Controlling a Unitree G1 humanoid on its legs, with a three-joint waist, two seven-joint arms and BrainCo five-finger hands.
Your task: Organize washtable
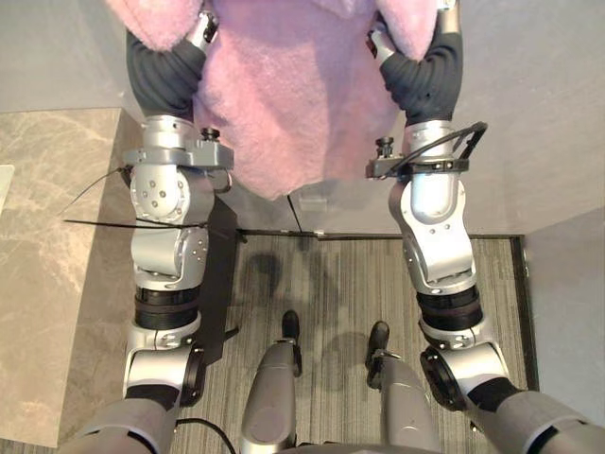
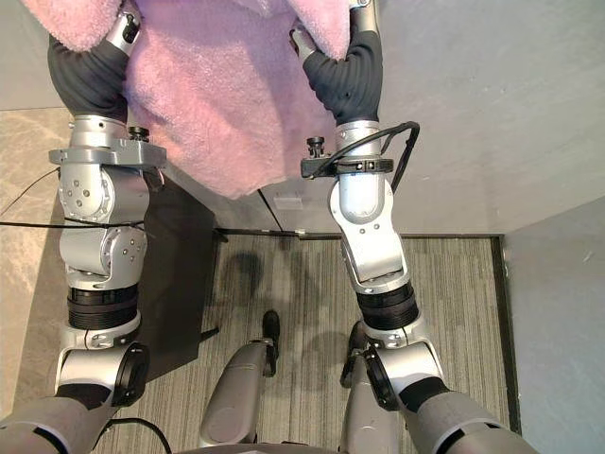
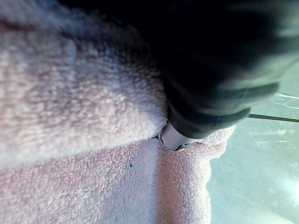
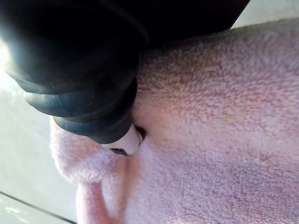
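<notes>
A fluffy pink towel (image 1: 284, 95) hangs in front of me between both raised arms, its lower edge drooping to a rounded point in the middle. My left hand (image 1: 203, 30) is at the towel's upper left and my right hand (image 1: 380, 43) at its upper right. The cloth hangs in a flap between the thumb and fingers of each hand. In the left wrist view the left hand (image 3: 175, 137) runs into a crease of the towel (image 3: 84, 140). In the right wrist view the right hand (image 4: 124, 140) is likewise buried in the pink pile (image 4: 210, 116).
A beige marble counter (image 1: 47, 236) runs along my left, with a dark side panel (image 1: 219, 274) facing me. Striped grey carpet (image 1: 340, 284) lies below. A grey wall (image 1: 548, 113) stands ahead and to the right.
</notes>
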